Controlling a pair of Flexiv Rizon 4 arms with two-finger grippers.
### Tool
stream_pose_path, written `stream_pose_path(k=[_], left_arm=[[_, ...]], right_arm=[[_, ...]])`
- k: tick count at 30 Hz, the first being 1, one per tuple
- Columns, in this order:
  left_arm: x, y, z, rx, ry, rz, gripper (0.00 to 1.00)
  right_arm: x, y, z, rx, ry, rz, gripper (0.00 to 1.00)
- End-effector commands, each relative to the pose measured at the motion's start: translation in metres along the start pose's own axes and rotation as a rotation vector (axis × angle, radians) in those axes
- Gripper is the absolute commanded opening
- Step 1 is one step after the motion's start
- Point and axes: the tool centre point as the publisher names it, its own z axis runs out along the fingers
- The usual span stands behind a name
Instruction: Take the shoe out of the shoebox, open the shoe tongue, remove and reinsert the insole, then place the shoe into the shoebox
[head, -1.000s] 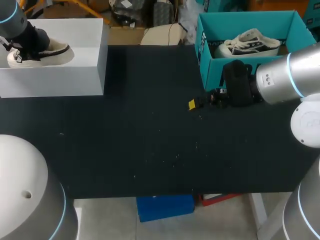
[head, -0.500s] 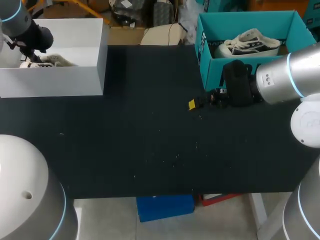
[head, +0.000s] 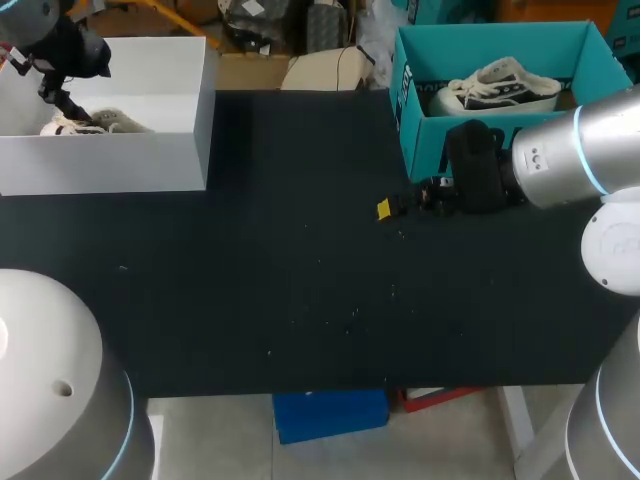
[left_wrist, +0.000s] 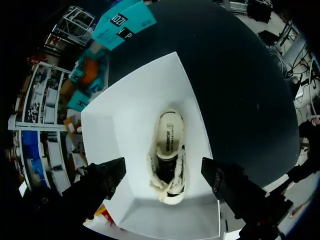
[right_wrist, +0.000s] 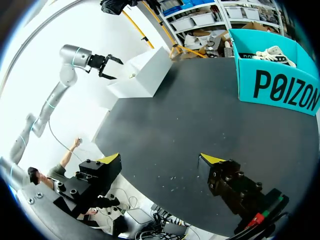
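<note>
Our left hand (left_wrist: 162, 169) hangs wide open above the white shoebox (left_wrist: 125, 125). The shoe (left_wrist: 167, 150) lies inside the box, below the fingers and clear of them. Our right hand (right_wrist: 161, 158), also spread wide and holding nothing, hovers over the black table (head: 300, 250) beside the teal box (head: 480, 40).

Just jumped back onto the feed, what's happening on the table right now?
The left tool hangs open over the white shoebox, holding nothing. The shoe lies inside the box, sole down, directly beneath it. The right tool is also open and empty, parked over the black table beside the teal shoebox, which holds a second shoe. Neither arm has a grip on anything at this moment.
</note>
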Motion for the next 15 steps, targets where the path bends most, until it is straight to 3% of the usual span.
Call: stream_pose_path(k=[1, 7, 15], left_arm=[[0.007, -0.021, -0.047, -0.006, 0.034, 0.011, 1.0], [0.047, -0.071, -0.073, 0.047, 0.116, 0.005, 1.0], [0.108, -0.114, -0.065, 0.04, 0.216, -0.008, 1.0]], right_arm=[[0.001, 0.001, 0.001, 0.002, -0.002, 0.0, 1.0], [0.001, 0.001, 0.001, 0.002, -0.002, 0.0, 1.0], [0.001, 0.001, 0.001, 0.002, -0.002, 0.0, 1.0]])
